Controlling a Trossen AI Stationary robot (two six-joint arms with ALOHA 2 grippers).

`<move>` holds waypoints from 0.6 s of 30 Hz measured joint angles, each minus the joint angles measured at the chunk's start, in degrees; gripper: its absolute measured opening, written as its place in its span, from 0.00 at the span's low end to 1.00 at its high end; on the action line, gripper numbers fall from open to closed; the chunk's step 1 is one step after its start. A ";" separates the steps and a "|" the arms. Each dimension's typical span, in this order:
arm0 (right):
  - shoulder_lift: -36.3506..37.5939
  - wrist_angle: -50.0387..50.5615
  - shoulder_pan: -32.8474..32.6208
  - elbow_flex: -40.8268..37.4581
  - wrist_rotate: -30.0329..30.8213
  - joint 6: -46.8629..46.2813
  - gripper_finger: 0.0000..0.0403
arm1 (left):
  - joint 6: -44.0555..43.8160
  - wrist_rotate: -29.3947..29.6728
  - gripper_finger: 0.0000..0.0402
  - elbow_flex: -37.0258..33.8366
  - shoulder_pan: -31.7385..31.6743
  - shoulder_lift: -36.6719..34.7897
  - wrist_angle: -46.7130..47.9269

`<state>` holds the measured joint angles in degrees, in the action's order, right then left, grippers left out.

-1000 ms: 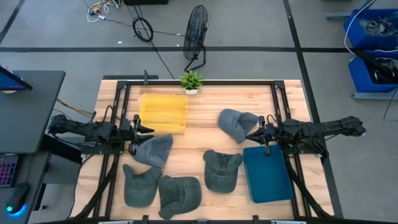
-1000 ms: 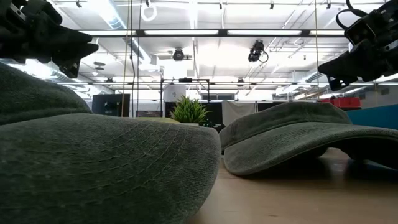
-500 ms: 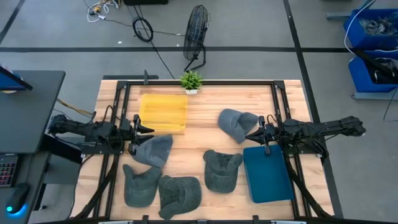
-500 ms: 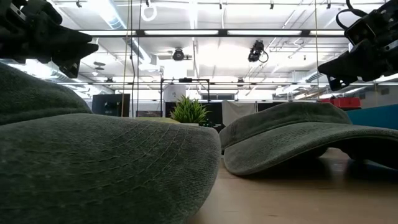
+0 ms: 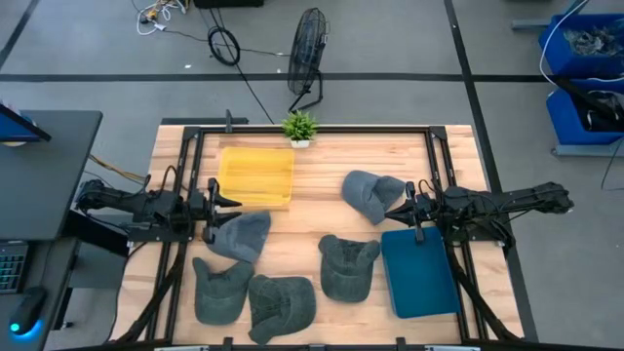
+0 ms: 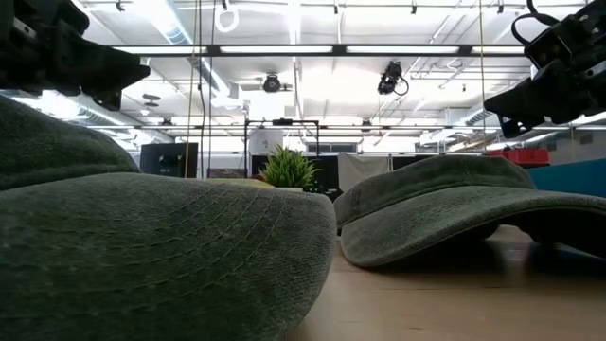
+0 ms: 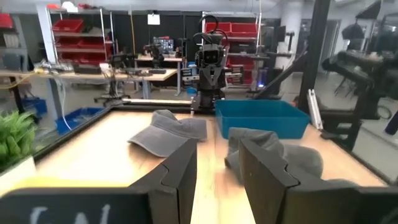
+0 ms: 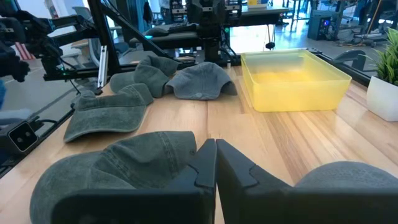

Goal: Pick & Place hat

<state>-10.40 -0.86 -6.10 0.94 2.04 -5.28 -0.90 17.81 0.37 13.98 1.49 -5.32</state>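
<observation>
left gripper (image 5: 226, 201): at the table's left side, above the near edge of the yellow bin (image 5: 255, 176) and just off the left hat (image 5: 242, 235); fingers (image 7: 180, 175) apart with a narrow gap, nothing between them.
right gripper (image 5: 395, 209): at the right side, over the edge of the top-right hat (image 5: 371, 194), just above the blue bin (image 5: 418, 273); fingers (image 8: 198, 163) pressed together, holding nothing.
hats: five grey caps on the wood table (image 5: 317, 166), all lying loose.
left hat: just below the yellow bin, next to the left gripper's tip.
top-right hat: right of table centre, between the yellow bin and the right arm, touching no bin.
centre hat (image 5: 347, 265): just left of the blue bin, below the top-right hat.
front pair: front-left hat (image 5: 218, 288) and front hat (image 5: 282, 306) side by side at the near edge, touching or overlapping; the front hat and centre hat fill the low view's foreground.
yellow bin: far-left part of the table, no hat inside.
blue bin: near-right, no hat inside.
plant (image 5: 300, 128): small pot at the far edge, middle.
fan (image 5: 308, 47): on the floor beyond the table.
low view: both grippers hang above hat level, not touching any cap.
</observation>
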 joint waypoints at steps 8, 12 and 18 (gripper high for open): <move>0.01 0.00 -0.01 -0.01 0.00 0.02 0.02 | 0.10 0.00 0.31 0.01 0.00 0.01 0.00; 0.01 0.00 -0.01 -0.01 0.00 0.02 0.02 | 0.08 -0.01 0.31 0.01 0.00 -0.01 0.00; 0.01 0.00 0.00 -0.01 0.00 0.02 0.02 | -7.45 -0.01 0.31 0.00 0.00 0.01 0.00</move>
<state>-10.40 -0.86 -6.10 0.93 2.04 -5.26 -8.35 17.80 0.37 13.98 1.50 -5.32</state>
